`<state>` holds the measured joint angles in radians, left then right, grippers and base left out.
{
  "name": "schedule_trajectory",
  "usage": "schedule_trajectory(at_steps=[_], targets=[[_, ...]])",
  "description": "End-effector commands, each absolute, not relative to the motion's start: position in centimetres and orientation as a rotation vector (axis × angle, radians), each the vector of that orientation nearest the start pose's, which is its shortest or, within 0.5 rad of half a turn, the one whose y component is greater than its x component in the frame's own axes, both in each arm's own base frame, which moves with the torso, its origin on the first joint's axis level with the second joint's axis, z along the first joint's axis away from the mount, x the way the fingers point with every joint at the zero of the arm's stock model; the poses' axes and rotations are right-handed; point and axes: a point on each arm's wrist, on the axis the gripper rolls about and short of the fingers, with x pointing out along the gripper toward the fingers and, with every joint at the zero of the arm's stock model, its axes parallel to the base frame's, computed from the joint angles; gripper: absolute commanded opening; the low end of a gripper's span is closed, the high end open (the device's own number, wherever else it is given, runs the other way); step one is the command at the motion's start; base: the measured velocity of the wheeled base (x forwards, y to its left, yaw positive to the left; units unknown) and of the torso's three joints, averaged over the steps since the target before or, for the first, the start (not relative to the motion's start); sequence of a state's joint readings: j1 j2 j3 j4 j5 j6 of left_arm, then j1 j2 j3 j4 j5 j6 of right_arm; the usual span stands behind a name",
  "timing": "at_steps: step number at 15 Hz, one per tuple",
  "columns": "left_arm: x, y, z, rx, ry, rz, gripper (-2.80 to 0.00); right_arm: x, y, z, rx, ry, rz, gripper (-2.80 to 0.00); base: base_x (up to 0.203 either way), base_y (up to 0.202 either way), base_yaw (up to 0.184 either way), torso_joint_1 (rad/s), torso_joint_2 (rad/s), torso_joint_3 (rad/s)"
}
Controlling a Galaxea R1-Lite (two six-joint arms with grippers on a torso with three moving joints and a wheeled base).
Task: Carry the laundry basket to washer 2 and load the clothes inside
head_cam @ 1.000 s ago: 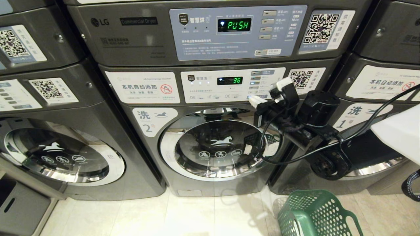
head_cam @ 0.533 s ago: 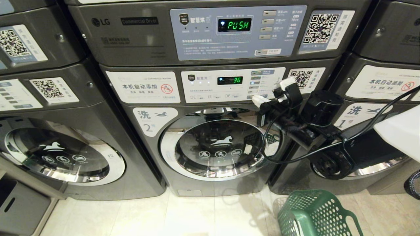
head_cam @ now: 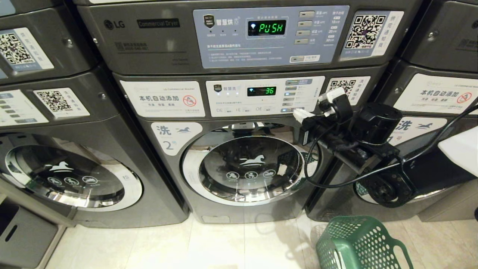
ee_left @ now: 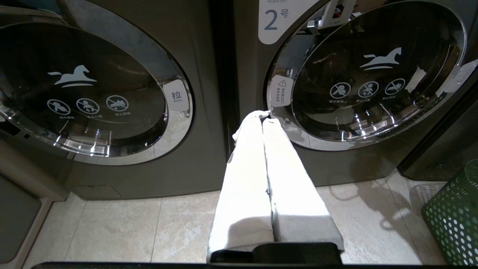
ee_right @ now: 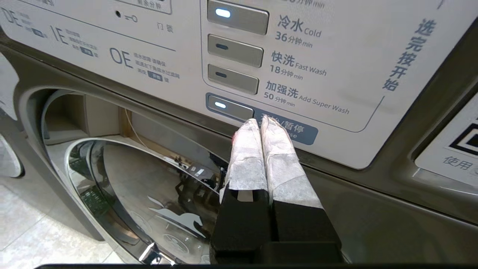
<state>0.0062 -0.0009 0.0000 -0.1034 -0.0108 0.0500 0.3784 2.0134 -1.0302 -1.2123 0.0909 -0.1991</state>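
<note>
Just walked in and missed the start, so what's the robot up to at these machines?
The right gripper, fingers shut and empty, is raised at the control panel of the dark grey front-loading washer marked 2, its tips by the lit start/pause button. The washer's round glass door is closed and its display reads 36. The green perforated plastic laundry basket sits on the floor nearby. The left gripper hangs shut, back from the machines.

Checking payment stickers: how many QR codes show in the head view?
4: two on the left stack, one on the dryer, one on washer 2.
</note>
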Motion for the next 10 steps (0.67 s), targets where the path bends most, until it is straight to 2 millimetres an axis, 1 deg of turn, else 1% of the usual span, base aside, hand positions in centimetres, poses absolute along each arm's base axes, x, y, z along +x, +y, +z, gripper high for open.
schedule_trajectory(at_steps=[1, 3, 5, 6, 7, 10], targets=[[-2.0, 0.0, 7.5, 0.051, -0.064, -0.002, -2.80, 35.3, 15.0, 19.6, -0.159, -0.292, 0.463, -2.80, 0.000, 0.000, 0.000, 0.000, 0.00, 0.000], [-2.0, 0.0, 7.5, 0.051, -0.064, -0.002, -2.80, 35.0, 15.5, 19.4, -0.159, -0.287, 0.475, -2.80, 0.000, 0.000, 0.000, 0.000, 0.00, 0.000], [-2.0, 0.0, 7.5, 0.051, -0.064, -0.002, -2.80, 34.1, 15.3, 18.9, -0.164, -0.256, 0.486, -2.80, 0.000, 0.000, 0.000, 0.000, 0.00, 0.000], [-2.0, 0.0, 7.5, 0.051, -0.064, -0.003, -2.80, 33.3, 15.0, 18.8, -0.167, -0.235, 0.491, -2.80, 0.000, 0.000, 0.000, 0.000, 0.00, 0.000], [-2.0, 0.0, 7.5, 0.051, -0.064, -0.002, -2.80, 32.1, 14.5, 19.0, -0.170, -0.216, 0.495, -2.80, 0.000, 0.000, 0.000, 0.000, 0.00, 0.000], [-2.0, 0.0, 7.5, 0.051, -0.064, -0.003, -2.80, 27.7, 12.5, 20.3, -0.173, -0.130, 0.498, -2.80, 0.000, 0.000, 0.000, 0.000, 0.00, 0.000]])
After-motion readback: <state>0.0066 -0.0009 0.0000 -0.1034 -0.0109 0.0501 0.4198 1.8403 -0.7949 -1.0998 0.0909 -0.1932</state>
